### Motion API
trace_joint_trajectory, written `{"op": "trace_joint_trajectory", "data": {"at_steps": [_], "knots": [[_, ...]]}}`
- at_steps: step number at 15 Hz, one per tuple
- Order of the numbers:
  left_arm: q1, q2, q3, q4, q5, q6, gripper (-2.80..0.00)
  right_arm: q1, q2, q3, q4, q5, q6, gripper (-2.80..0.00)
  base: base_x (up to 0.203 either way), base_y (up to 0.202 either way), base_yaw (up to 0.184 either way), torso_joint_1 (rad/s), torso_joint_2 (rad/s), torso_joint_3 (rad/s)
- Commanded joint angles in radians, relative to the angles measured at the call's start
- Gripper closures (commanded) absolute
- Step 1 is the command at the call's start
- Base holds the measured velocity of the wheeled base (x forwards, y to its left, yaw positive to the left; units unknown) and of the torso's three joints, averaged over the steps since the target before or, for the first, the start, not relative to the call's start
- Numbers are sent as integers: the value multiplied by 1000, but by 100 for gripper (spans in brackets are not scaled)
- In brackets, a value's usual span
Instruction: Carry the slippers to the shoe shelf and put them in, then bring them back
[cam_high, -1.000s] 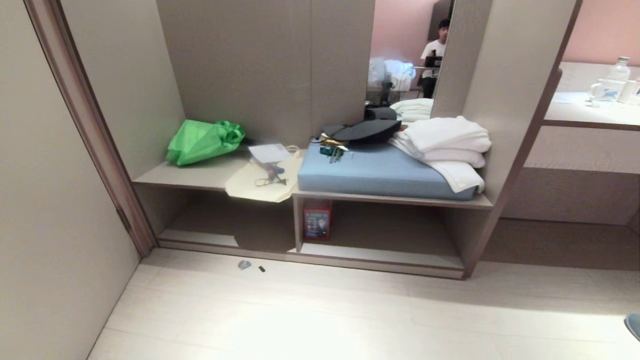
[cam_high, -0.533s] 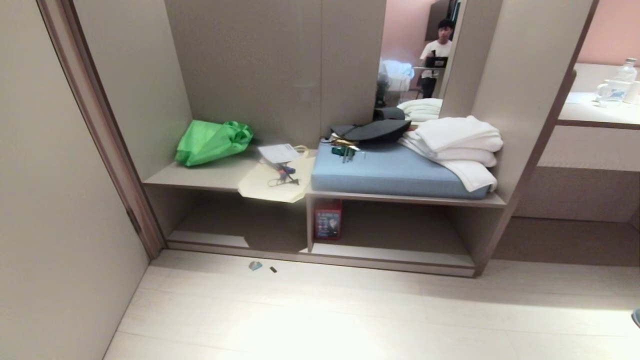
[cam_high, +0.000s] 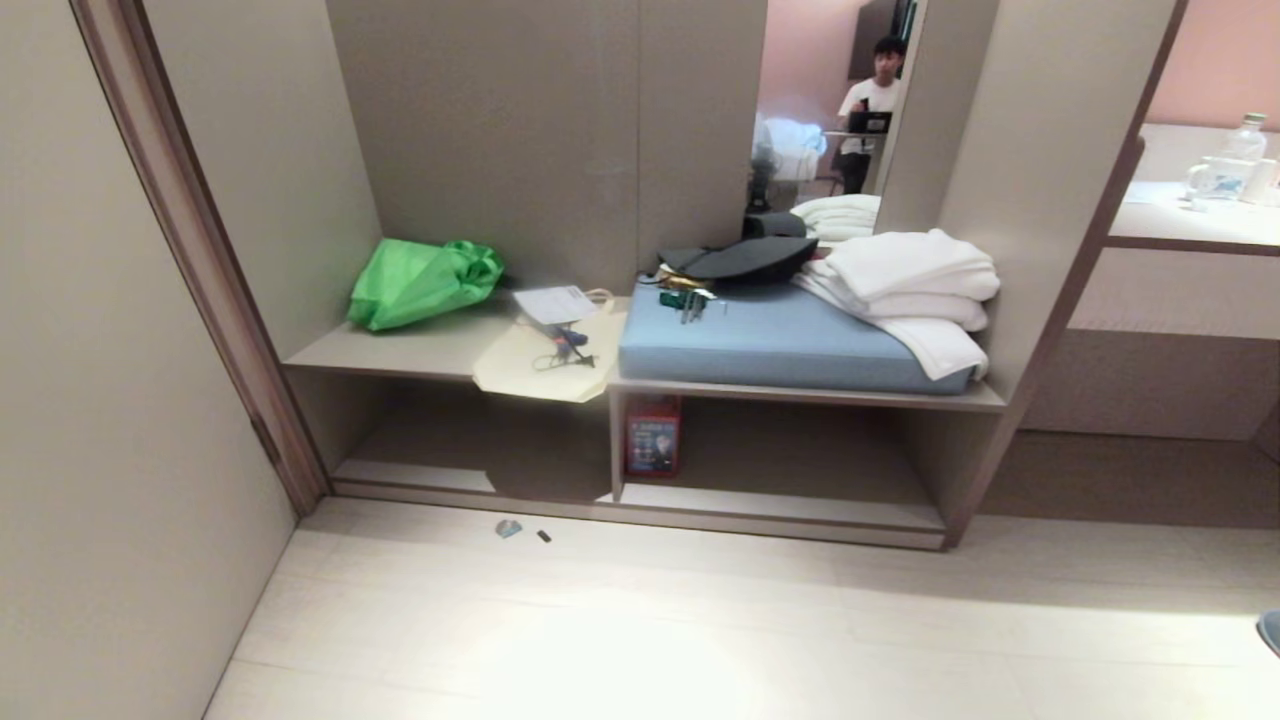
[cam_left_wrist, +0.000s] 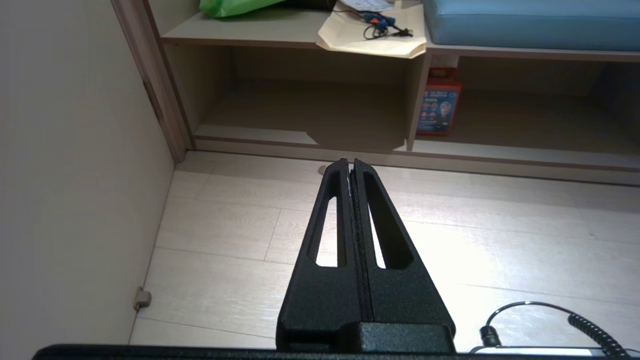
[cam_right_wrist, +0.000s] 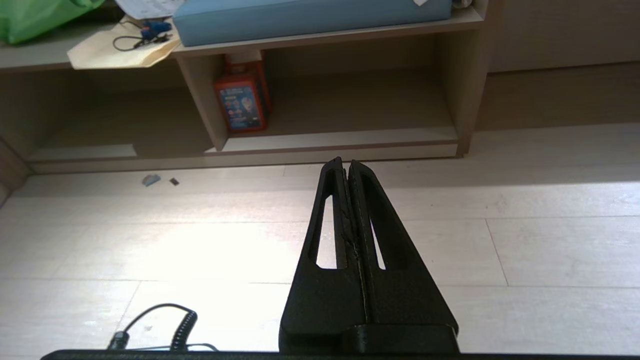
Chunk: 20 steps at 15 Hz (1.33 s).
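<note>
Left gripper (cam_left_wrist: 350, 162) and right gripper (cam_right_wrist: 346, 161) pressed together, empty. Risk: slipper (cam_high: 1270, 632) barely visible at floor's right edge; approach may misjudge it.

- We see the shoe shelf (cam_high: 470, 440) in matt grey-brown wood-look board with a paler base board.
- The floor (cam_high: 700, 630) looks to us like pale wood-grain planks, smooth, with a soft sheen under the light.
- We read the green bag (cam_high: 420, 280) on the left as thin, crinkled, slightly shiny fabric or plastic.
- The blue cushion (cam_high: 770, 340) shows us a matt woven cloth cover.
- The white towels (cam_high: 900, 285) on the right look soft, fluffy cloth.
- We take the cream bag (cam_high: 540, 365) for flat matt cloth or paper.
- The red box (cam_high: 652, 440) looks like glossy printed card.
- Both the left tool (cam_left_wrist: 350, 167) and right tool (cam_right_wrist: 346, 167) show us black, rough-textured matt plastic.
</note>
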Motion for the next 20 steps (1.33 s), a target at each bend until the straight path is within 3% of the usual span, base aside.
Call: {"op": "trace_joint_trajectory", "data": {"at_steps": [1, 9, 20], "knots": [[0, -1, 0, -1, 0, -1, 0, 1, 0, 2, 0, 0, 1, 0, -187, 0, 0, 5, 2, 0], [0, -1, -1, -1, 0, -1, 0, 0, 0, 2, 0, 0, 2, 0, -195, 1, -13, 3, 3, 3], [0, -1, 0, -1, 0, -1, 0, 0, -2, 2, 0, 0, -3, 0, -193, 5, -135, 2, 4, 3]]}}
